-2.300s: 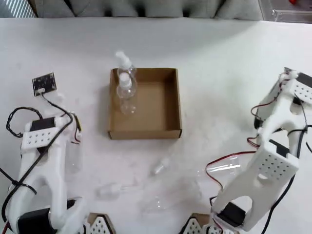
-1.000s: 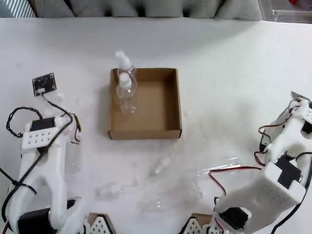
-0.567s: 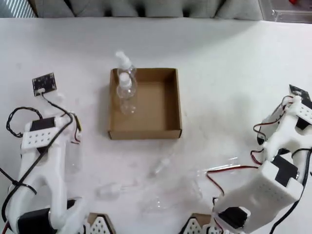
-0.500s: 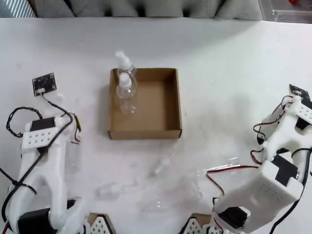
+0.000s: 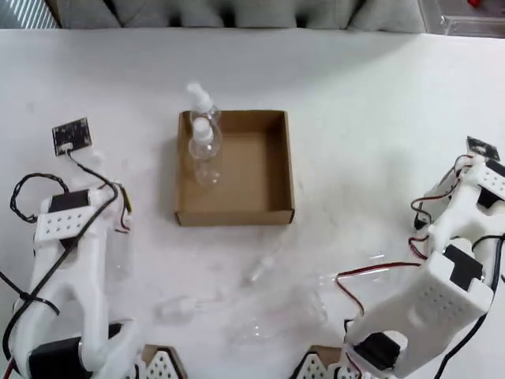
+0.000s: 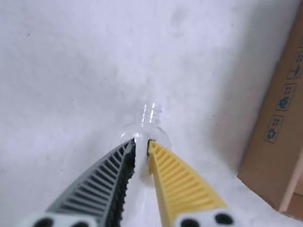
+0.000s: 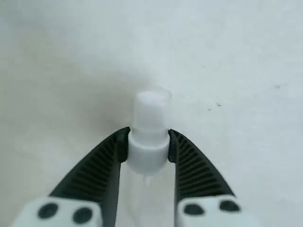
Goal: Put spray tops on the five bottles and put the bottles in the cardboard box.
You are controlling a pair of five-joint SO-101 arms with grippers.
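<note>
Since the earlier frames, the right arm point(image 5: 442, 292) had drawn back from its far reach and settled lower at the near right of the table point(image 5: 355, 95), with only a slight shift in the last half second. The left arm point(image 5: 71, 237), the cardboard box point(image 5: 235, 215) and everything loose on the table had not moved.

We judged that the right arm had fetched a top and was bringing it in for fitting, with the left arm waiting for it.

The wrist views settled the grips. The right gripper point(image 7: 148, 135) was closed on the white collar of a spray top point(image 7: 149, 118), held nozzle outward above bare table. The left gripper point(image 6: 141, 143) was closed on the shoulder of an uncapped bottle point(image 6: 150, 124), its open neck pointing away, just to the left of the box.

The high view gave us the layout instead. Two capped bottles point(image 5: 205, 146) sat in the far left corner of the box. On the near table between the arms lay a loose top point(image 5: 256, 271), a second top point(image 5: 175, 308) and faint clear bottles point(image 5: 276, 320). So two bottles were done, and three remained.
</note>
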